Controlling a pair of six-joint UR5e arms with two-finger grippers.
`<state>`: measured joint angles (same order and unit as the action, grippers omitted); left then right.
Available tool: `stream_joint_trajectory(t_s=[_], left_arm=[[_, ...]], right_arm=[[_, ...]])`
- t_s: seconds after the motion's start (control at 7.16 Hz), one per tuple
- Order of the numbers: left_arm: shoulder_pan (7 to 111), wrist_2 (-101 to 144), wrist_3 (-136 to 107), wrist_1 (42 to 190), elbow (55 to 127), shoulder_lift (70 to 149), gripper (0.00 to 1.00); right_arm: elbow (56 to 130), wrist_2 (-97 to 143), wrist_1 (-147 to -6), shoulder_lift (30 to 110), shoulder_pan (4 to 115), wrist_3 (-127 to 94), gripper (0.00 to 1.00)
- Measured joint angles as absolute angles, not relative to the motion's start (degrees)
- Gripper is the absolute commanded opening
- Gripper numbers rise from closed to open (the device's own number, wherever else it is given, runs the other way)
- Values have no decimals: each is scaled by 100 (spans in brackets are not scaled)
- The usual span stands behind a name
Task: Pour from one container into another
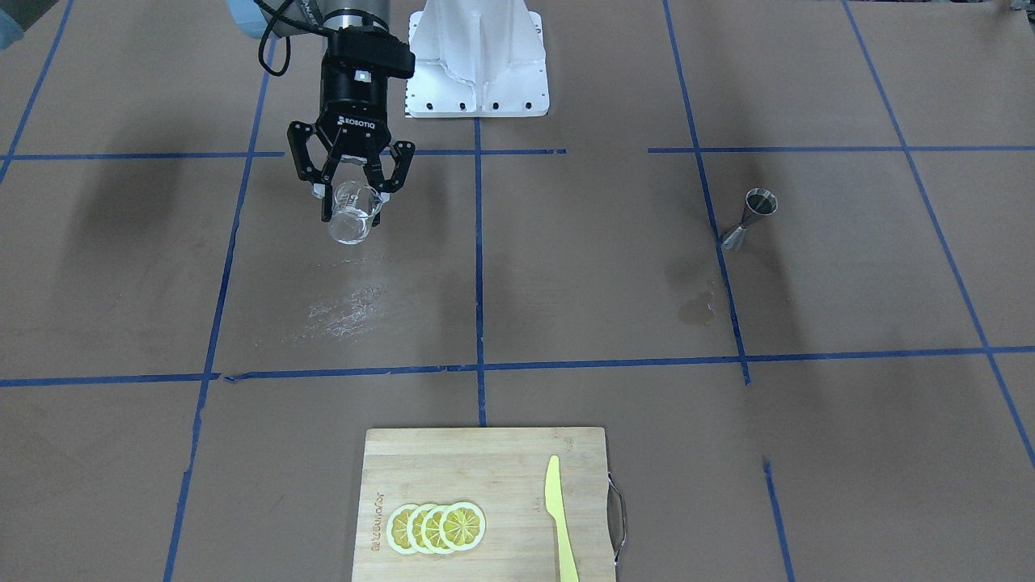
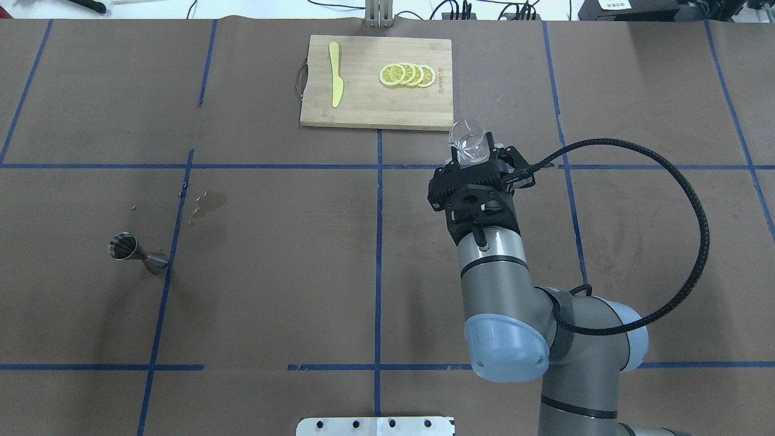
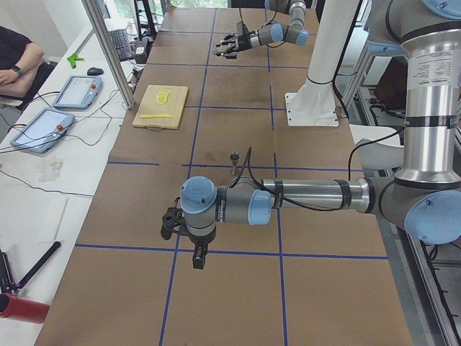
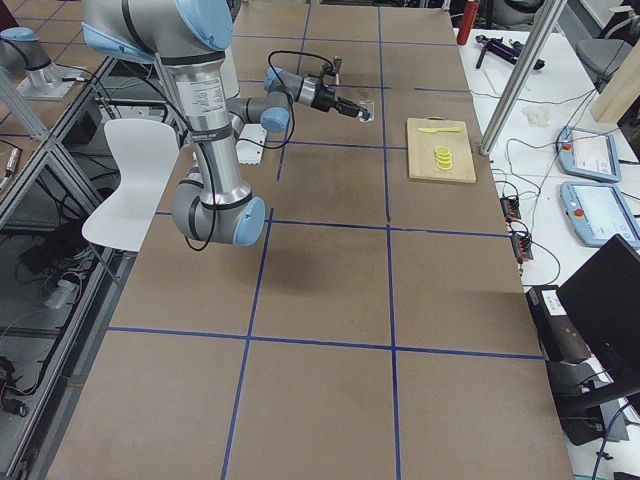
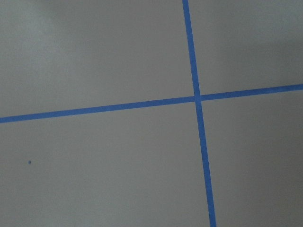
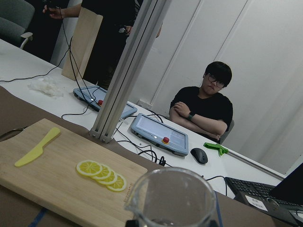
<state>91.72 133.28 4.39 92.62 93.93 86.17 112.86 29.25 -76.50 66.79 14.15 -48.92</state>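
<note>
The right gripper (image 1: pixel 351 197) is clenched on the cup (image 1: pixel 352 215), a finger on either side of its wall just below the rim, and holds it clear of the table (image 1: pixel 566 267). The cup is small, clear glass, with a pouring lip and faint printed marks. The wrist view looks across its open mouth, and whether anything is inside cannot be told. It hangs in the robot's right half, near the corner of the board (image 2: pixel 375 109) that carries lemon slices (image 2: pixel 407 74) and a yellow knife (image 2: pixel 335 82).

The jigger (image 1: pixel 750 218), a shiny grey hourglass, stands upright on the table in the left half, just beside a blue tape line and well apart from the cup. A damp stain (image 1: pixel 695 309) lies near it.

The left gripper (image 3: pixel 170 225) hangs above bare table; it is wide open and empty.
</note>
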Motion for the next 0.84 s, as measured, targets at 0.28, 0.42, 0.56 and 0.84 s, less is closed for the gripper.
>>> stream_joint_trajectory(t_s=[0.28,0.42,0.56,0.84], left_arm=[[9162,13347,439,9266,9408,8614,100],[9161,13350,439,9275,9411,8613,100],[9162,13350,439,9284,9412,8613,100],[9159,13350,445,9292,9410,8613,100]], right_arm=[[11280,2924,-7190,6960,1423,-4902,0],[11287,2921,-7092,7118,1431,-4923,0],[11297,2919,-7051,7327,1440,-4970,0],[11324,2932,-6991,7750,1448,-5184,0]])
